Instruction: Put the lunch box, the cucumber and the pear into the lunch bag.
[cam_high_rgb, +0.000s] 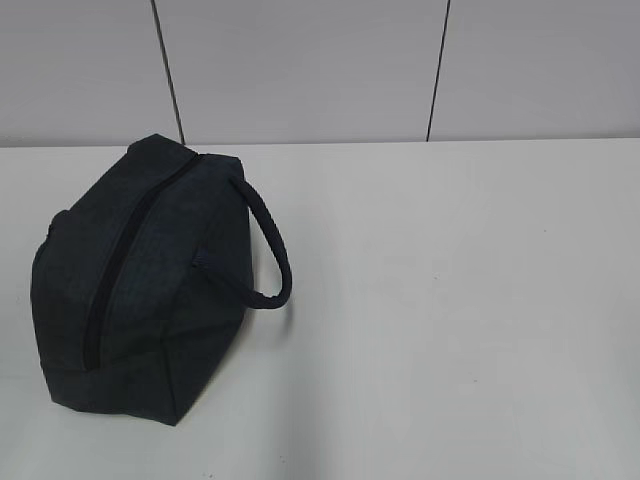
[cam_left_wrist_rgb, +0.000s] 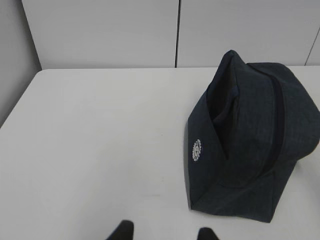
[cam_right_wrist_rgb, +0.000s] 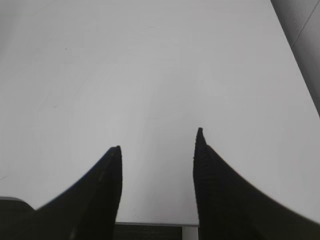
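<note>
Bag (cam_high_rgb: 130, 290): on table (cam_high_rgb: 450, 300) — zipper looks closed.
Left gripper (cam_left_wrist_rgb: 163, 233): fingers apart, empty.
Right gripper (cam_right_wrist_rgb: 159, 140): spread — holds nothing.

lunch bag (cam_left_wrist_rgb: 250, 145): right side cut off | left gripper (cam_left_wrist_rgb: 165, 234): only fingertips visible at bottom edge

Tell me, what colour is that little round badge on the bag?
White, on the dark navy lunch bag. The badge shows only in the left wrist view.

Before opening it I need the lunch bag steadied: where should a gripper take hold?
Probably the looped handle strap of the lunch bag, approached from the bag's right: it arches clear of the fabric over bare table, leaving room for a finger under it.
</note>
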